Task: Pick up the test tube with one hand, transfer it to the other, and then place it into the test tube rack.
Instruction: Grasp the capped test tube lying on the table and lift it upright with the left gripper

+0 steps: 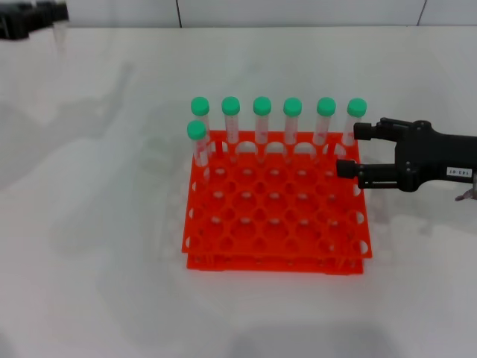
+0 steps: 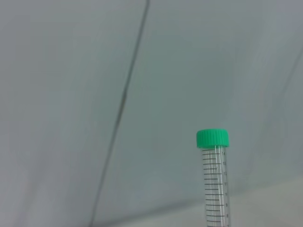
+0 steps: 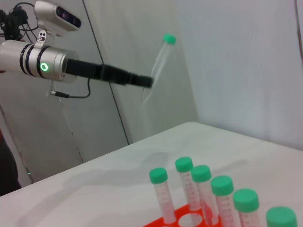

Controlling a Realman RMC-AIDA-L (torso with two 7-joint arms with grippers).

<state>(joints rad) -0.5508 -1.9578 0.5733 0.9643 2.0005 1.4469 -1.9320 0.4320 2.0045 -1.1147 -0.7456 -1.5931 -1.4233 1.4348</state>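
The left tool (image 3: 147, 81) grips the test tube (image 3: 160, 60) aloft while the right tool (image 1: 349, 151), open beside the test tube rack (image 1: 276, 216), risks clipping racked tubes.

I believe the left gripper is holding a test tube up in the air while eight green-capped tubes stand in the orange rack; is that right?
Not quite: seven tubes stand in the test tube rack, not eight, as the head view shows. The rest holds: in the right wrist view, the left gripper holds the test tube aloft. The right gripper sits beside the rack.
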